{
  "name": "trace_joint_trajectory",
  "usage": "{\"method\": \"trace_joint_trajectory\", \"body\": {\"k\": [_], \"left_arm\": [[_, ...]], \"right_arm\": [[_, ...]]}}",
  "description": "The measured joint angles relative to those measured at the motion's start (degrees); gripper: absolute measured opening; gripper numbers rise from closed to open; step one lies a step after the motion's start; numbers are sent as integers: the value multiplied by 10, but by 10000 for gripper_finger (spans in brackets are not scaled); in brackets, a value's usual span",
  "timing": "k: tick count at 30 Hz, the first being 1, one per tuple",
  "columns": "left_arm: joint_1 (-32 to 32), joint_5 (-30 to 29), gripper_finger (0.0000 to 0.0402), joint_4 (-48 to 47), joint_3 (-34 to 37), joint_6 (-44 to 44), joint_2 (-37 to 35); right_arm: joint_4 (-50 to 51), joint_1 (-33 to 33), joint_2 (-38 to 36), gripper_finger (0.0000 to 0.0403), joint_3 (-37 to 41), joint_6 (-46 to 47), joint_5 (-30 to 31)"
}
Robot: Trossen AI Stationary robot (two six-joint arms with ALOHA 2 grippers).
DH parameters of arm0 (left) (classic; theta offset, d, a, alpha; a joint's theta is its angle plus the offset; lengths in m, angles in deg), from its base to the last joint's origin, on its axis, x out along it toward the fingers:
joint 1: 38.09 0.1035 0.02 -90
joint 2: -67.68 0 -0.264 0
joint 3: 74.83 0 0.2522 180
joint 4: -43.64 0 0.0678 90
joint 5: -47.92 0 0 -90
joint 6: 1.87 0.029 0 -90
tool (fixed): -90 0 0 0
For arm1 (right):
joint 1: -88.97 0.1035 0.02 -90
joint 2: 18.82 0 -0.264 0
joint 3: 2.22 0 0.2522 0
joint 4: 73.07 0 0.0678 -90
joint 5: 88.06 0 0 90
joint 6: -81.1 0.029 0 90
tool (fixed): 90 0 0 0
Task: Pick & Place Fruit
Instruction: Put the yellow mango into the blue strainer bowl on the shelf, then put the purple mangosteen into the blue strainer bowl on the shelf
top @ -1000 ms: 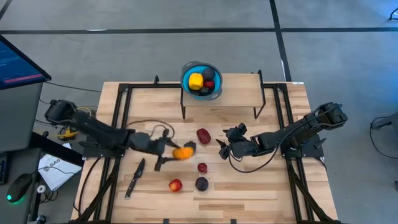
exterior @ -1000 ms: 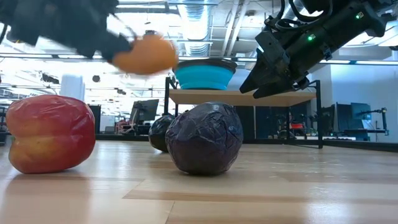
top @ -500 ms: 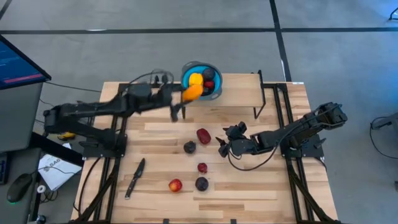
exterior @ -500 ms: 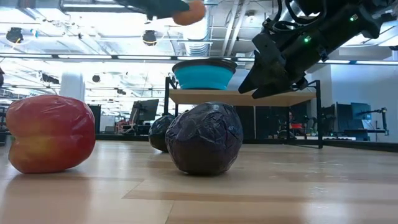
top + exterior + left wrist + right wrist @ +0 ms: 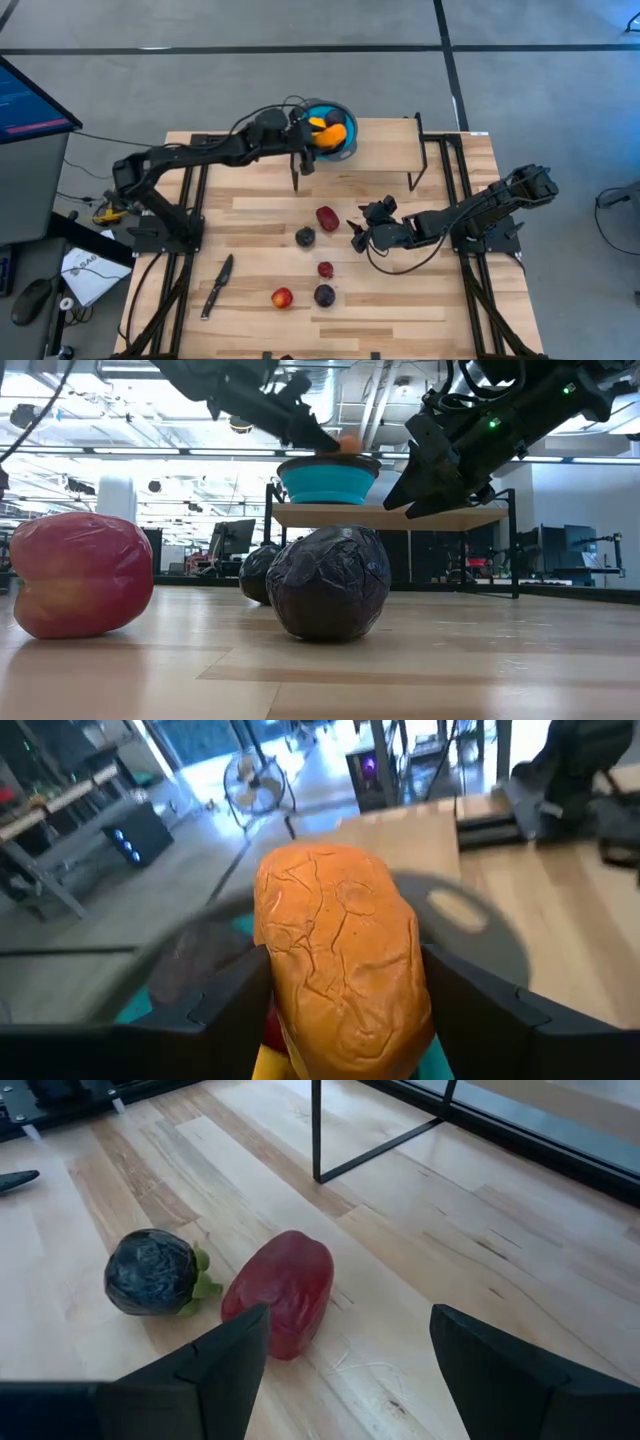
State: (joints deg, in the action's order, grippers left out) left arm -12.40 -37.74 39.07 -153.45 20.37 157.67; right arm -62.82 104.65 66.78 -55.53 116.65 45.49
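**Orange piece over the bowl; red piece ahead of the idle arm**

Left gripper (image 5: 318, 137) reaches across to the blue bowl (image 5: 343, 150) on the raised shelf (image 5: 385, 140). Its fingers clasp the orange fruit (image 5: 342, 958) on both sides, directly above the bowl's opening; a yellow piece shows just beneath it. Release not yet made, by my reading.

Right gripper (image 5: 358, 232) hovers low at table centre, fingers spread, holding nothing. The long red fruit (image 5: 280, 1291) lies straight ahead between its fingers, long axis running roughly away from the jaws, a dark purple piece (image 5: 151, 1272) near its side. Right arm is nearer; likely next pick.

Three more pieces (image 5: 325, 295) sit near the front edge, knife (image 5: 217, 285) apart.
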Motion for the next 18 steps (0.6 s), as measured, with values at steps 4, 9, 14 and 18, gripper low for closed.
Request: {"method": "trace_joint_trajectory", "body": {"k": [4, 9, 14, 18], "left_arm": [[5, -1, 243, 6, 0, -1, 6], [5, -3, 255, 13, 0, -17, 5], [6, -2, 276, 14, 0, -20, 4], [8, 7, 291, 14, 0, -32, 4]], "right_arm": [[0, 0, 0, 270, 0, 0, 0], [0, 0, 0, 270, 0, 0, 0], [0, 0, 0, 270, 0, 0, 0], [0, 0, 0, 270, 0, 0, 0]]}}
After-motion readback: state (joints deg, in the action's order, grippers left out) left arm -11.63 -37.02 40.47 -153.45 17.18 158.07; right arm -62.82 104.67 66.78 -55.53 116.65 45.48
